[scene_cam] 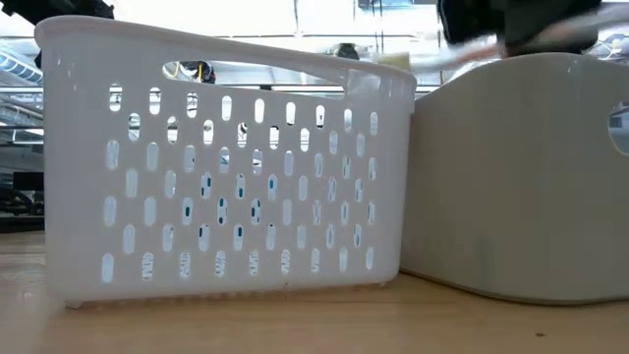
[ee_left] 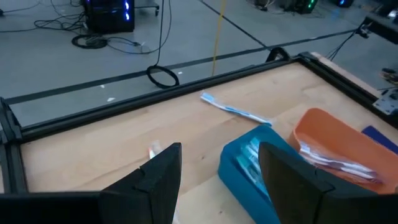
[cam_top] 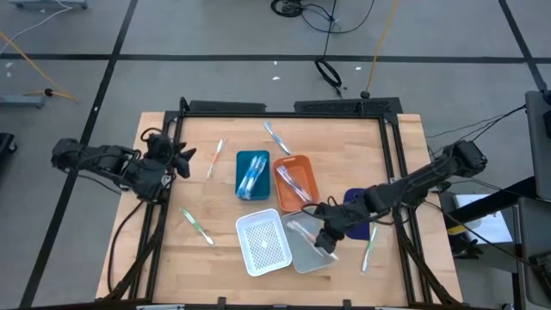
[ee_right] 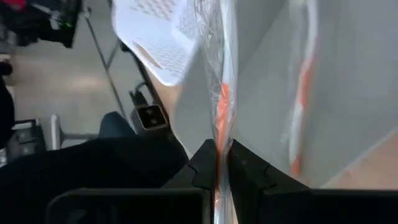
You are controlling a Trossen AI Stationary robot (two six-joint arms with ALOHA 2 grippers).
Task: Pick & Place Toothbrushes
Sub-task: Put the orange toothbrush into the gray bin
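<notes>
My right gripper [cam_top: 325, 234] hangs over the grey tray [cam_top: 312, 255] and is shut on a clear-wrapped toothbrush with an orange accent [ee_right: 221, 93]. A second orange-accented toothbrush [ee_right: 303, 81] lies inside that tray. More toothbrushes fill the blue tray [cam_top: 252, 175] and the orange tray [cam_top: 295, 182]. Loose ones lie flat on the table at far left [cam_top: 214, 158], far middle [cam_top: 275, 136], near left [cam_top: 197, 226] and near right [cam_top: 369, 247]. My left gripper [ee_left: 217, 168] is open and waits at the table's left, beside the blue tray [ee_left: 249, 171]. My right gripper pinches the wrapped toothbrush between its two fingers [ee_right: 245, 165], at a stretch of the handle by the orange accent [ee_right: 219, 134]. The toothbrush runs straight out ahead along the fingers, over the grey tray. In the low view it shows as a pale streak [scene_cam: 462, 49] above the tray's rim.
A white perforated basket [cam_top: 264, 242] stands right against the grey tray's left side, at the near edge [scene_cam: 226, 167]. A dark blue flat piece [cam_top: 357, 203] lies partly under my right arm. Black rails [cam_top: 284, 110] frame the table. Bare wood shows between the left toothbrushes.
</notes>
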